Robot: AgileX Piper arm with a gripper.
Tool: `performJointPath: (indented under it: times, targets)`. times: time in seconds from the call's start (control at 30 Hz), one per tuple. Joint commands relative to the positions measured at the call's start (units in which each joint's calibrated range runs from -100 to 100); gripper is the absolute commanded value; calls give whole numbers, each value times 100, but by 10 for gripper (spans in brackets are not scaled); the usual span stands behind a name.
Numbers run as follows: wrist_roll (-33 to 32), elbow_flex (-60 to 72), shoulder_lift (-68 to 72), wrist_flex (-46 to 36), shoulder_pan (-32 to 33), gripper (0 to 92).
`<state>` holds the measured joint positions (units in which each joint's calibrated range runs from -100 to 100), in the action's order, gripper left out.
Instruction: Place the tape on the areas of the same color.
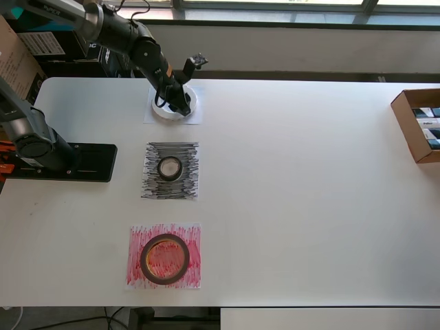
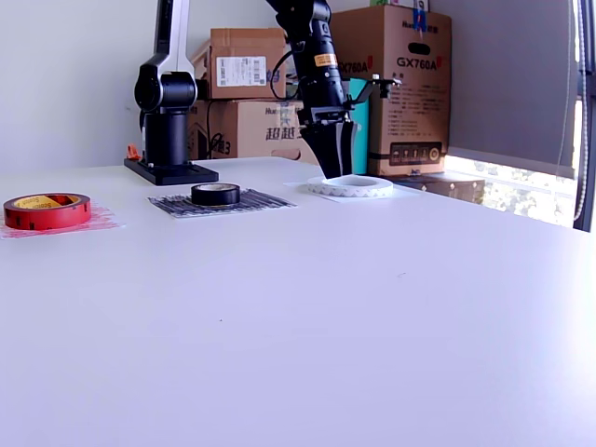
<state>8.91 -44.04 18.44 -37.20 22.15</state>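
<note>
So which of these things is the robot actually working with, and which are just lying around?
Part of the job: white tape ring, black roll, red-brown roll, white sheet, black-scribbled sheet, red-scribbled sheet, gripper.
Just around: open carton, stacked boxes.

Overhead view: three paper sheets in a column on the tabletop, left of centre. Top sheet carries the flat ring, claw down at it. Middle sheet carries the small roll. Bottom sheet carries the large roll. Cardboard box at right edge.
</note>
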Motion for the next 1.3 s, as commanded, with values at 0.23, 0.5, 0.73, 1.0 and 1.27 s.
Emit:
performJointPath:
  times: [0.23,0.5,0.73,1.0,1.27]
  targets:
    - [-679,1246,-235,-43,-296,516]
    - [-770,1164,-1049,-43,-1022,515]
    - [-606,910,-2059,-17,-1512,515]
    - [-16,-163,-3500,237,-1646,514]
    - [344,-1326,-4725,1120,-1630,345]
